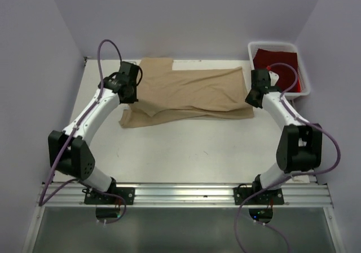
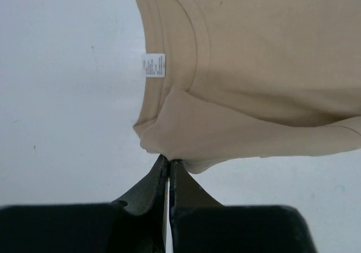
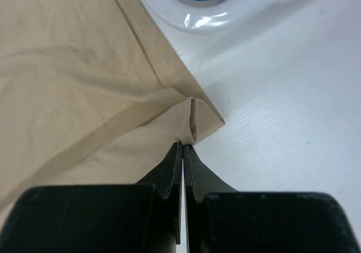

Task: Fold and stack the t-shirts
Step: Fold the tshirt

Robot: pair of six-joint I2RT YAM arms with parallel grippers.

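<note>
The tan t-shirt (image 1: 189,95) lies across the back of the table, partly folded over itself. Its collar and white neck label (image 2: 153,66) show in the left wrist view. My left gripper (image 2: 168,161) is shut on a fold of the tan t-shirt (image 2: 254,67) near the collar, at its left end (image 1: 131,89). My right gripper (image 3: 184,146) is shut on the hem corner of the tan t-shirt (image 3: 73,67), at its right end (image 1: 255,95). The dark red t-shirt (image 1: 276,61) lies in the white bin (image 1: 302,67) at the back right.
The white bin's rim (image 3: 186,13) is close beyond my right gripper. Bare white table (image 1: 192,151) lies in front of the shirt. Lilac walls enclose the table on three sides.
</note>
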